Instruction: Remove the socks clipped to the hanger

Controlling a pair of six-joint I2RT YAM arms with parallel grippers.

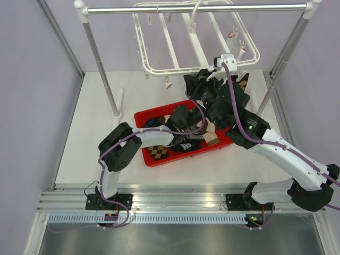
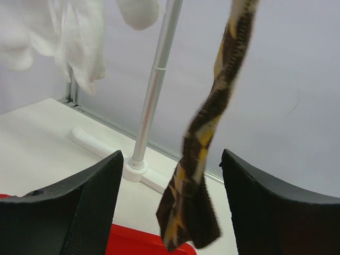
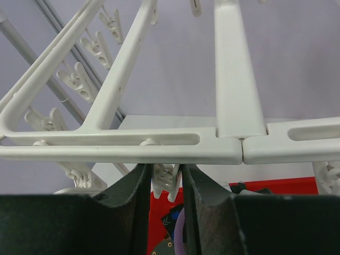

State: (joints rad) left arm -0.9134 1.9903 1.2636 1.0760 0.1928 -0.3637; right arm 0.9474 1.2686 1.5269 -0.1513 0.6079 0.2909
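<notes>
My left claw (image 2: 170, 159) hangs wide open over the tray (image 1: 146, 114), with the sock (image 2: 204, 122) dangling between its fingers. I should close low on it, before it drops. Higher up, my right claw (image 3: 166, 169) pinches a clip (image 3: 164, 187) under the hanger (image 3: 122, 151) — best squeezed squarely.

Red tray (image 1: 159, 108) on the white table (image 1: 90, 133) — silver rail stand (image 1: 239, 8) behind, white cloth (image 2: 74, 37) hanging.

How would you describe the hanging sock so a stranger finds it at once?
Find the white hanger on the silver rail. From its near right corner one twisted sock dangles beside the rail's pole. Unlike the white cloth nearby, it is brown with mustard diamonds.
</notes>
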